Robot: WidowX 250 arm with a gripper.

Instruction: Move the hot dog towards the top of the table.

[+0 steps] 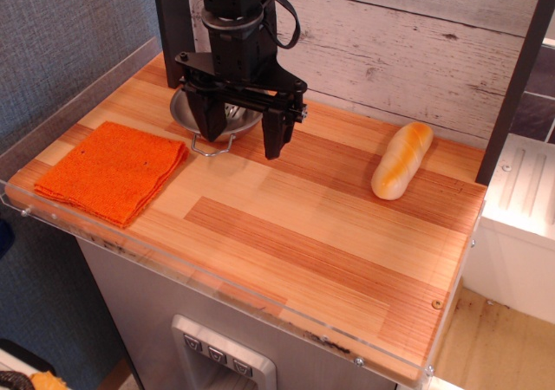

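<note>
The hot dog (pixel 401 159), a glossy cream roll with golden-orange bands, lies on the striped wooden table (pixel 286 234) at the far right, near the back wall. My gripper (pixel 240 136) is open and empty. It hangs over the front of a metal bowl (pixel 217 117) at the back left, well to the left of the hot dog. The gripper hides most of the bowl and what lies in it.
An orange folded cloth (pixel 113 169) lies at the left front. A dark post (pixel 173 26) stands behind the bowl and another (pixel 516 78) at the right edge. A clear acrylic rim (pixel 217 290) runs along the table's front and right sides.
</note>
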